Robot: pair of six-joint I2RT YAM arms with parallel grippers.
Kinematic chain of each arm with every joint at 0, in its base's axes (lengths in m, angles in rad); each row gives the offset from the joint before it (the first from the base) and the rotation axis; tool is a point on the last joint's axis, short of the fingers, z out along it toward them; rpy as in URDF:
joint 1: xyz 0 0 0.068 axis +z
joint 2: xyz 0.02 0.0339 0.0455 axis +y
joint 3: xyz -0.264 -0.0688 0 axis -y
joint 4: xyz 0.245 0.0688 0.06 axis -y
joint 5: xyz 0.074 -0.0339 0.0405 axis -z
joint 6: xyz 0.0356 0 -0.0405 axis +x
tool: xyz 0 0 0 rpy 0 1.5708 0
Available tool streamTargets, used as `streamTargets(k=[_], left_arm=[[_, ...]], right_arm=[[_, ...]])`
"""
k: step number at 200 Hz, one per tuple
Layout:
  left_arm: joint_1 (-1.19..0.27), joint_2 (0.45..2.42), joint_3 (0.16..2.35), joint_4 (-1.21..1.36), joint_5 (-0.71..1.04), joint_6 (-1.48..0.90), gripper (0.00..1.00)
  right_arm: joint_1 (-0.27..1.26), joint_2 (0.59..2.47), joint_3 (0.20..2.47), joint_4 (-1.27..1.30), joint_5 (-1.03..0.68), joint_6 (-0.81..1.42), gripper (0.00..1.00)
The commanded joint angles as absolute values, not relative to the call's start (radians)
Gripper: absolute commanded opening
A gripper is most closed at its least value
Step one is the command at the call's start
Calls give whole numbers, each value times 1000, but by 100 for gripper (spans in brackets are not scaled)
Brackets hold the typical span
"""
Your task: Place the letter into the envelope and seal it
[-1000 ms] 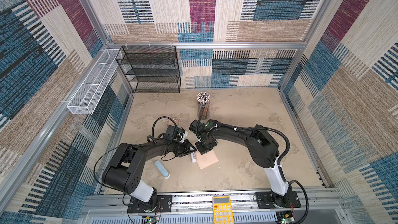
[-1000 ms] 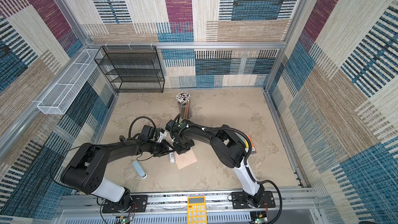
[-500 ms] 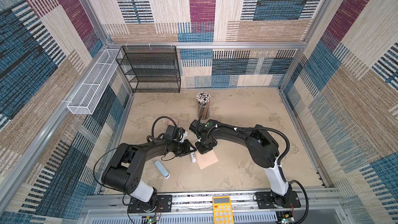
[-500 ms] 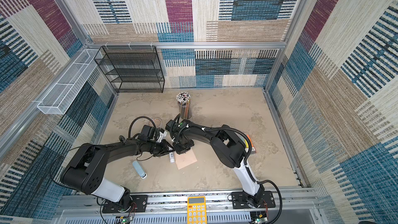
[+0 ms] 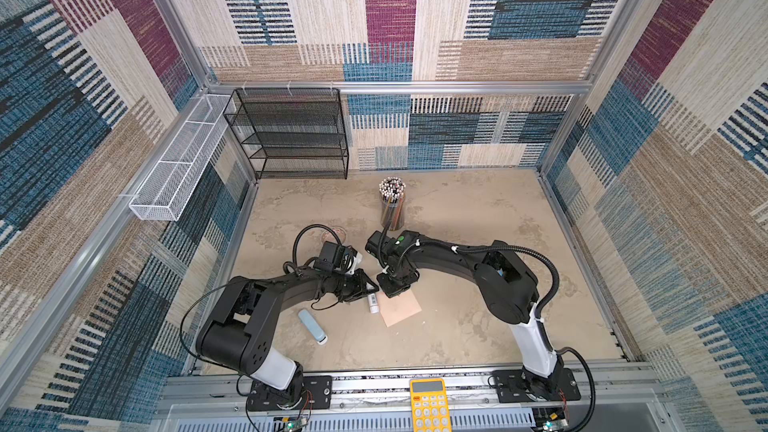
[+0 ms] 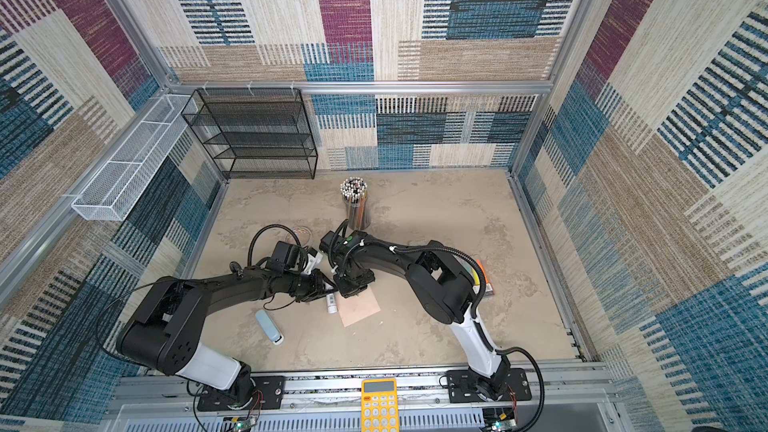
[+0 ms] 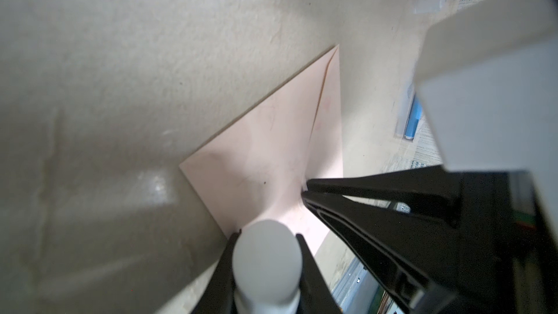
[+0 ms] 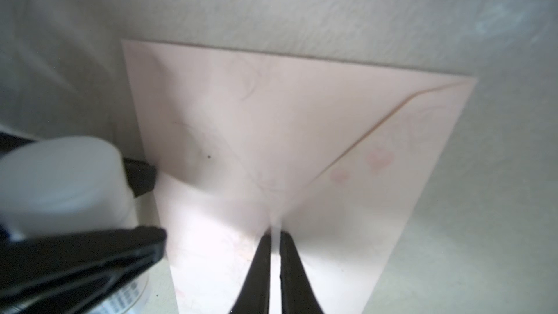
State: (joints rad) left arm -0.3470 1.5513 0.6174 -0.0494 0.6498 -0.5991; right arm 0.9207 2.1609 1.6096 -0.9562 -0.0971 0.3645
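Beige tabletop (image 5: 478, 218) with envelope (image 5: 402, 309); patchwork walls (image 5: 390, 6)

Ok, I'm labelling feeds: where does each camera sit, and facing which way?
Top views: high over the front rail, looking down on left arm, right arm and envelope.
Left wrist: on the left arm, along left fingers holding a glue stick, toward the envelope.
Right wrist: on the right arm, along right fingers pinching the envelope.
Shared: both wrist views show envelope and glue stick.

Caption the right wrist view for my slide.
The right pincer, nearly shut, rests on the folded flap of the envelope; the left pincer holds a glue stick at its edge.
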Motion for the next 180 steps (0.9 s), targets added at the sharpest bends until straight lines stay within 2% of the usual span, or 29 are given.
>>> streamTargets(k=[1,39,124,180], left_arm=[[-345,1548,615,-44,643,-592,0],[-345,1542,613,-47,641,-591,0],[-344,1543,613,-49,641,-590,0],[-345,1542,613,-49,641,-590,0]], right_arm=[[925,2200,1585,-917,-122,379,16],[925,2200,1586,-921,-109,376,18],[925,2202,1588,-929,-102,370,10],[925,2198,1593,-918,-130,373,18]])
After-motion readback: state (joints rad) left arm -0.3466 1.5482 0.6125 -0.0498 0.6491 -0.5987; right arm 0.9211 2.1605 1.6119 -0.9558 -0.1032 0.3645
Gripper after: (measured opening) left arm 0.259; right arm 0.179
